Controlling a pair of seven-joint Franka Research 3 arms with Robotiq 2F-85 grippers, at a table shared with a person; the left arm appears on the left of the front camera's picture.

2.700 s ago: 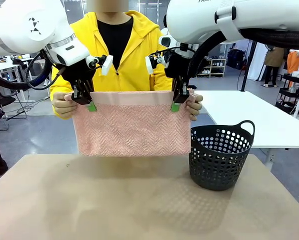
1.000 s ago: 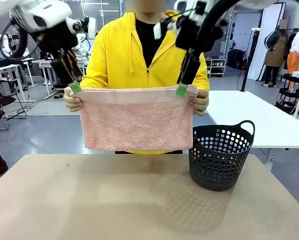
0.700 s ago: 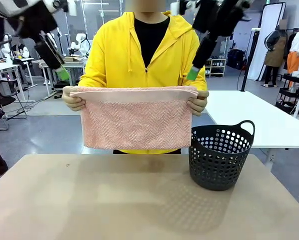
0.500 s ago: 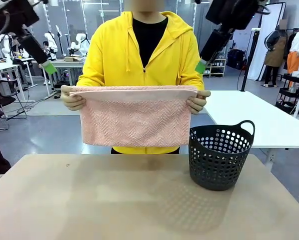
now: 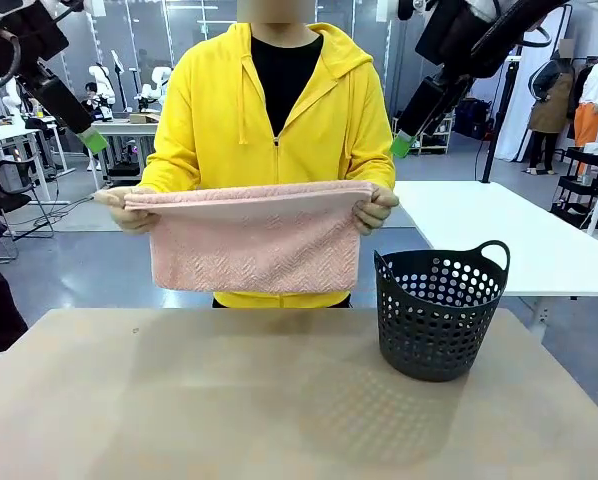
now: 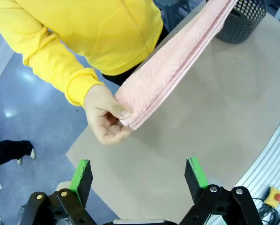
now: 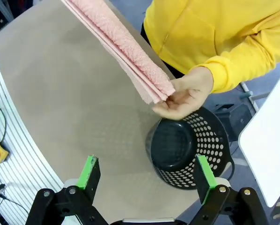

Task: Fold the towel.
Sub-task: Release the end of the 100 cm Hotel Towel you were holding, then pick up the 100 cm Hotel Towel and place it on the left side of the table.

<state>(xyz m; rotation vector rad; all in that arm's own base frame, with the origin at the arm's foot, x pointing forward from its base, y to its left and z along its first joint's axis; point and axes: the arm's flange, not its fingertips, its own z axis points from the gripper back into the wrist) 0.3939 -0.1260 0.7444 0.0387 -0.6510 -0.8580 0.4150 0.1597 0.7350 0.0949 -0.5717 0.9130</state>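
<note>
The tan bench [image 5: 229,400] spans the foreground. Behind its far edge stands a person in a yellow hoodie [image 5: 274,110]. The person holds the folded light pink towel [image 5: 254,245] in the air above the bench, one hand [image 5: 127,212] pinching its top edge at one end and the other hand [image 5: 375,210] at the opposite end. A black perforated basket [image 5: 439,315] sits on the bench, just beside the towel's lower right corner. The left claw [image 6: 137,171] and right claw [image 7: 147,171] hang high on either side. Both are spread wide and empty, and clear of the towel.
</note>
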